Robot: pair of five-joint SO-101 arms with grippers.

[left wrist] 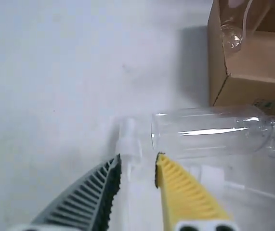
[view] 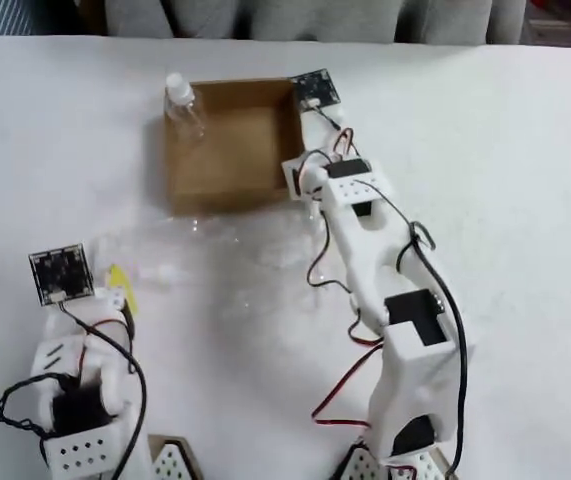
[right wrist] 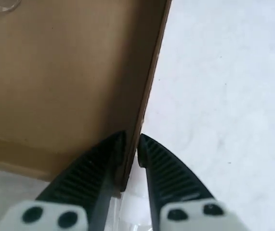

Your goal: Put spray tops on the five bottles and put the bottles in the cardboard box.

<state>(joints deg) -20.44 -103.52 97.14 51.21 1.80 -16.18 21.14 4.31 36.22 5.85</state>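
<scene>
Right gripper point(right wrist: 131, 139) clamping cardboard box point(right wrist: 152, 79), white table point(right wrist: 224, 72)

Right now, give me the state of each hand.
Left hand: open, astride a spray top.
Right hand: closed on the box wall.

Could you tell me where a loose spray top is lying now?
In the left wrist view, the spray top lies on the table between the fingers of the left gripper, beside a clear bottle lying by the cardboard box.
</scene>
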